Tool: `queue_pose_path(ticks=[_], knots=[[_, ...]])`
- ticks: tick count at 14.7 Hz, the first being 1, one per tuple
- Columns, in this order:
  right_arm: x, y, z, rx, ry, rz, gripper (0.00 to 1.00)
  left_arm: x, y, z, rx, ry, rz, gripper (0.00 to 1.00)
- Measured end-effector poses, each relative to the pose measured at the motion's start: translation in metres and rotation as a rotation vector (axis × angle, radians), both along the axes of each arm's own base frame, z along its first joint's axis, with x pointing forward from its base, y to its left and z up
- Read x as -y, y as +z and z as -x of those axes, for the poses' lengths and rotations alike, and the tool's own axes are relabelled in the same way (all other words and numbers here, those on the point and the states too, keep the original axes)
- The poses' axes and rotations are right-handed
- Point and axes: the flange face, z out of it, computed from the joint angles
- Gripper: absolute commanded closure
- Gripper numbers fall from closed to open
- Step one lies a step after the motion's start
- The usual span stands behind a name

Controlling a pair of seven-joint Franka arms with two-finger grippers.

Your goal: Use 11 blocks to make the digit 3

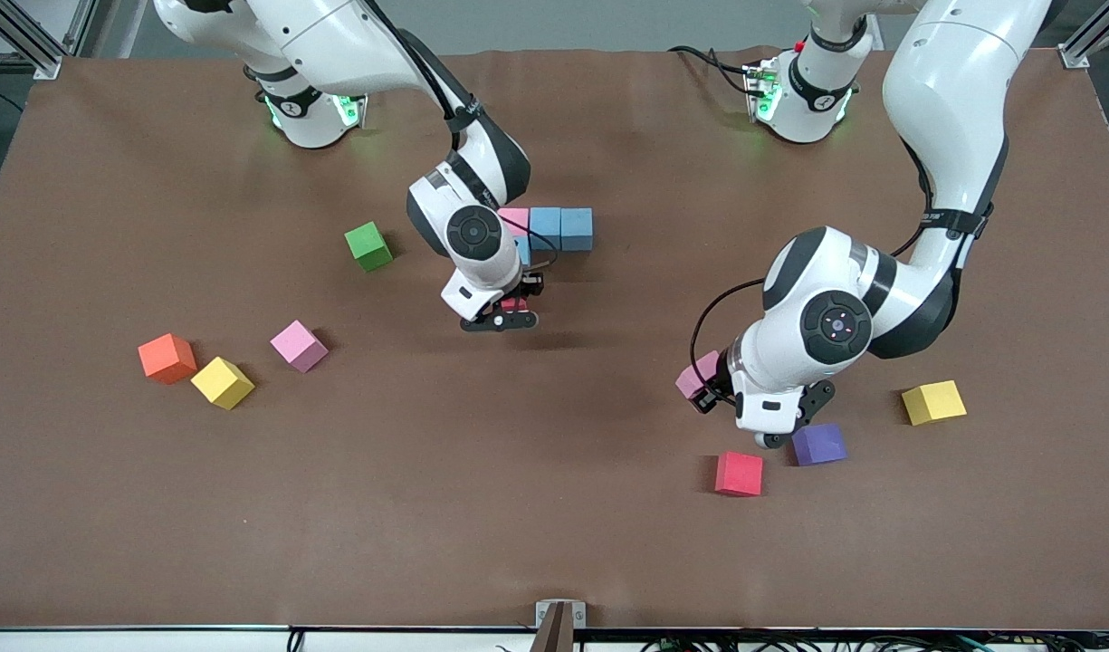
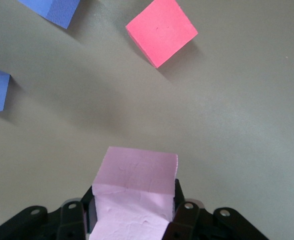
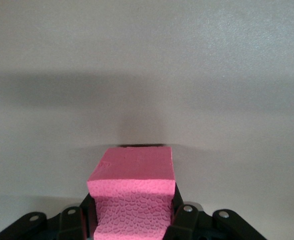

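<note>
Clamped in the right gripper (image 1: 509, 312), a red block (image 3: 133, 192) is carried for the row (image 1: 547, 228); a pink block (image 2: 134, 192) is pinched by the left gripper (image 1: 710, 391).

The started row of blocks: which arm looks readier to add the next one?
Probably the right: its gripper holds a red block beside the row. The left gripper holds a pink block but is farther off.

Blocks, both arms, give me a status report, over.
Left gripper shut on a pink block, above bare mat near the red block. Right gripper shut on a red block, by the started row. Nothing in the way.
</note>
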Motion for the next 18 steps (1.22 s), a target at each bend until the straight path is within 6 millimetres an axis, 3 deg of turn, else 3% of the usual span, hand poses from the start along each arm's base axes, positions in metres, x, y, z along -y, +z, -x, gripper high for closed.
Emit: queue_pose_path(ticks=[18], knots=[[-0.005,-0.008,0.014,0.017,0.016,-0.01,0.69,0.011,-0.004,0.007,-0.009,-0.02,-0.003,0.8]])
